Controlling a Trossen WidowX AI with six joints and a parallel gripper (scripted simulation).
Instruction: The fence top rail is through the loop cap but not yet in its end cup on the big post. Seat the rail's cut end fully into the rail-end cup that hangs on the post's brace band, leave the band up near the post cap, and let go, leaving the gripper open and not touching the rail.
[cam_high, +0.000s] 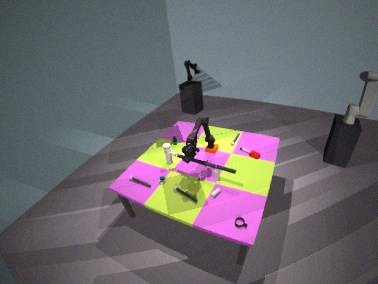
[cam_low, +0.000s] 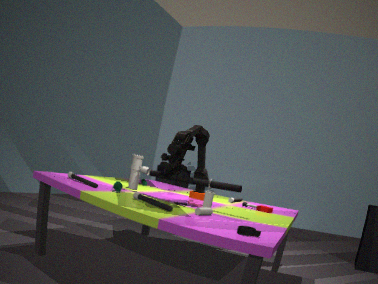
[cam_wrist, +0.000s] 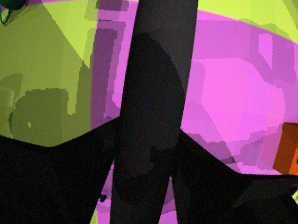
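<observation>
The dark top rail (cam_high: 222, 168) (cam_low: 227, 186) (cam_wrist: 160, 50) is held level above the table. My gripper (cam_high: 189, 157) (cam_low: 186, 179) (cam_wrist: 147, 125) is shut on it, nearer its post end. The big white post (cam_high: 167, 152) (cam_low: 134, 172) stands upright at the left. Its pale rail-end cup (cam_high: 173, 154) (cam_low: 145, 170) sticks out on the rail's side, about halfway up the post. The rail's near end is at the cup's mouth; how far it sits inside cannot be told. The rail passes over the small white post (cam_high: 217, 175) (cam_low: 208, 200); its loop cap is too small to make out.
Dark tubes (cam_high: 186, 194) (cam_low: 155, 202), a white cylinder (cam_high: 215, 193) (cam_low: 203, 211), a black ring (cam_high: 240, 222) (cam_low: 248, 231) and a red-handled tool (cam_high: 254, 154) (cam_low: 264, 208) lie around. An orange block (cam_high: 211, 149) (cam_low: 197, 195) (cam_wrist: 286, 147) is by the arm's base.
</observation>
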